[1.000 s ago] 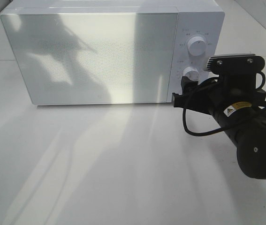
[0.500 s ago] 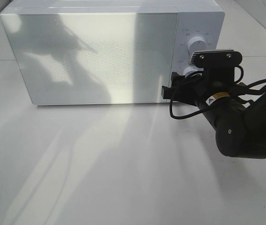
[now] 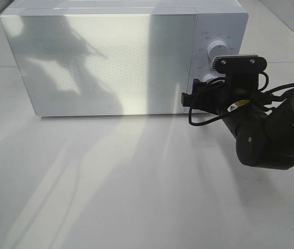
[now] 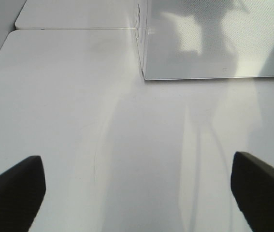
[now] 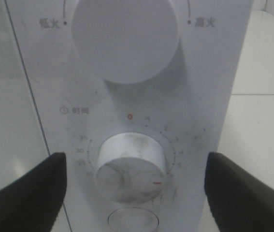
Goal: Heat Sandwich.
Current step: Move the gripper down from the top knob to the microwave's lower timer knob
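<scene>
The white microwave (image 3: 105, 57) stands at the back of the table with its door shut. The sandwich is out of view. My right gripper (image 3: 193, 92) is at the control panel on the microwave's right side. Its fingers (image 5: 23, 193) stand open on either side of the lower timer knob (image 5: 132, 166), a gap showing between each finger and the knob. The bigger power knob (image 5: 125, 38) sits above it. My left gripper (image 4: 137, 193) hovers open over bare table, nothing between its fingers, with the microwave's lower left corner (image 4: 214, 38) ahead of it.
The white table (image 3: 110, 181) stretches in front of the microwave. A round button (image 5: 133, 220) lies under the timer knob. The right arm's black wrist and cables (image 3: 261, 129) hang over the table's right side. A table seam (image 4: 74, 29) runs left of the microwave.
The right arm has swung left and closer to the control panel, turning its wrist; over the last half second it barely moved. Both grippers stay open.
</scene>
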